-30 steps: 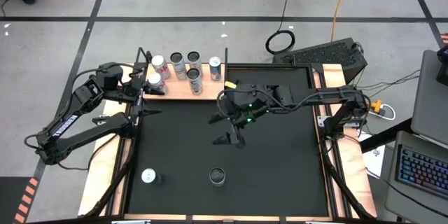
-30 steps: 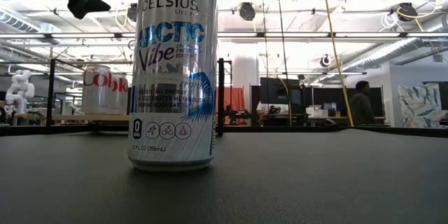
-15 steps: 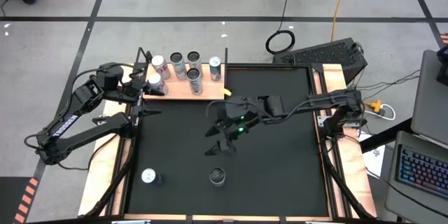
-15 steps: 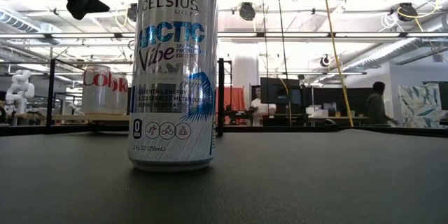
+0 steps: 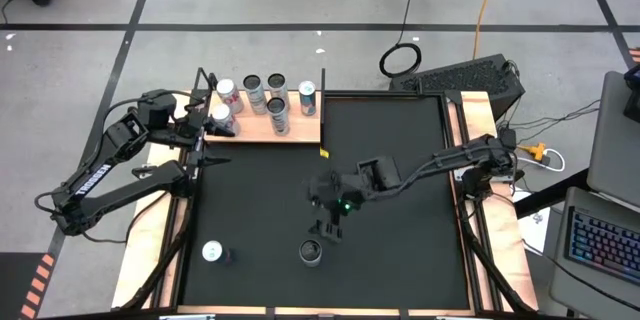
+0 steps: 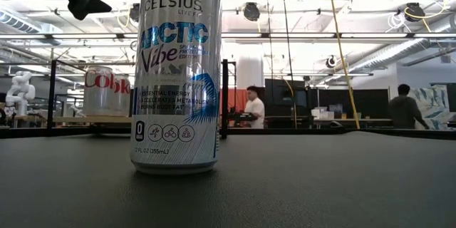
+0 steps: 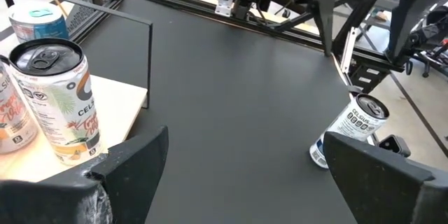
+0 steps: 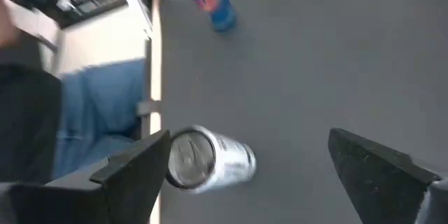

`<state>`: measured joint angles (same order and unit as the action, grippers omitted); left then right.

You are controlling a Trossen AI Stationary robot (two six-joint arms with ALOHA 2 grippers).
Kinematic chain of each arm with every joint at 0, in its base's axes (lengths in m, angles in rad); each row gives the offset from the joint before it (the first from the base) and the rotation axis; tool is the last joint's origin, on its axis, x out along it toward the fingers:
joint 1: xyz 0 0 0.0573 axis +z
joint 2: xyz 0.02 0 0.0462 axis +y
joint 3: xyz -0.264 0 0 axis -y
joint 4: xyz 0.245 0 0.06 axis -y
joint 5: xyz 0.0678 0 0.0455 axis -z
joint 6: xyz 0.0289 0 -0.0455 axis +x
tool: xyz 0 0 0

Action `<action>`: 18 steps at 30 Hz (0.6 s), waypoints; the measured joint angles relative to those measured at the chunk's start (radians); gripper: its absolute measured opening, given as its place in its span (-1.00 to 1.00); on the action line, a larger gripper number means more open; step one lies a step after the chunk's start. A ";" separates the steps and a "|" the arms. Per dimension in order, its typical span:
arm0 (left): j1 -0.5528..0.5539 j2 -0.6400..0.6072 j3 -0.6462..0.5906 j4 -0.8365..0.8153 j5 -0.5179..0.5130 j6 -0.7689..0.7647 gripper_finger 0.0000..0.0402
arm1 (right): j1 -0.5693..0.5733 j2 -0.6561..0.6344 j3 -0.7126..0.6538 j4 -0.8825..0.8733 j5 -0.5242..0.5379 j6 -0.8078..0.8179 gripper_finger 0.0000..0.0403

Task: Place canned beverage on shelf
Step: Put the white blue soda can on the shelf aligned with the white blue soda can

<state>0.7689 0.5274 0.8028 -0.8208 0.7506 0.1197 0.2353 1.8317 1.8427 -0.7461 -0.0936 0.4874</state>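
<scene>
The shelf (image 5: 262, 126), a light-wood board with thin black rods, stands at the mat's far left and carries several upright cans (image 5: 277, 112). A silver Celsius can (image 5: 311, 251) stands upright on the black mat near the near edge; it fills the low view (image 6: 177, 71). My right gripper (image 5: 328, 230) is open and empty, just on the far side of this can, which shows between its fingers in the right wrist view (image 8: 210, 158). My left gripper (image 5: 204, 132) is open and empty at the shelf's left end, beside a can (image 7: 53, 98) standing on the board (image 7: 122, 99).
A second can (image 5: 212, 251) stands on the mat near the near left corner; it also shows in the right wrist view (image 8: 210, 0). Wooden strips (image 5: 150, 230) edge the mat. A keyboard (image 5: 470, 78) lies off to the right of the mat, toward the near right corner. People move in the room behind (image 6: 251, 107).
My right gripper has gone from the mat's middle toward the near edge, open all the while, and now hangs close to the Celsius can; a dark part of it has come into the top of the low view. The can has stayed where it was.
</scene>
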 joint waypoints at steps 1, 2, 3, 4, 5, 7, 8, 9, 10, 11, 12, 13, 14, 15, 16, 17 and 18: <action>0.000 0.000 0.000 0.000 0.000 0.000 0.90 | 0.012 0.000 0.000 -0.012 0.022 0.001 0.84; 0.000 0.000 0.000 0.000 0.000 0.000 0.90 | 0.022 0.000 0.000 -0.019 0.040 0.002 0.84; 0.000 0.000 0.000 0.000 0.000 0.000 0.90 | 0.034 0.000 0.000 -0.026 0.057 0.001 0.84; 0.000 0.000 0.000 0.000 0.000 0.000 0.90 | 0.047 0.000 0.000 -0.033 0.077 0.001 0.84; 0.000 0.000 0.000 0.000 0.000 0.000 0.90 | 0.059 0.000 0.000 -0.039 0.098 -0.002 0.84; 0.000 0.000 0.000 0.000 0.000 0.001 0.90 | 0.082 0.000 0.000 -0.062 0.141 -0.004 0.84; 0.000 0.000 0.000 0.000 0.000 0.001 0.90 | 0.093 0.000 0.000 -0.076 0.160 -0.002 0.84; 0.000 0.000 0.000 0.000 0.000 0.001 0.90 | 0.103 0.000 0.000 -0.085 0.182 -0.002 0.84; 0.000 0.000 0.000 0.000 0.000 0.001 0.90 | 0.114 0.000 0.000 -0.093 0.206 -0.002 0.84; 0.000 0.000 0.000 0.000 0.000 0.001 0.90 | 0.125 0.000 0.000 -0.104 0.231 -0.002 0.84; 0.000 0.000 0.000 0.000 0.000 0.001 0.90 | 0.136 0.000 0.000 -0.113 0.253 -0.002 0.84; 0.000 0.000 0.000 0.000 0.000 0.001 0.90 | 0.146 0.000 0.000 -0.120 0.262 -0.002 0.84; 0.000 0.000 0.000 0.000 0.000 0.001 0.90 | 0.157 0.000 0.000 -0.126 0.274 -0.002 0.84; 0.000 0.000 0.000 0.000 0.000 0.000 0.90 | 0.166 0.000 0.000 -0.131 0.277 -0.002 0.84; 0.000 0.000 0.000 0.000 0.000 0.001 0.90 | 0.174 0.000 0.000 -0.130 0.277 -0.002 0.84; 0.000 0.000 0.000 0.000 0.000 0.001 0.90 | 0.182 0.000 0.000 -0.127 0.277 -0.002 0.84; 0.000 0.000 0.000 0.000 0.000 0.001 0.90 | 0.189 0.000 0.000 -0.126 0.278 -0.002 0.84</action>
<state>0.7689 0.5278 0.8028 -0.8211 0.7506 0.1204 0.4240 1.8317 1.8423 -0.8719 0.1843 0.4850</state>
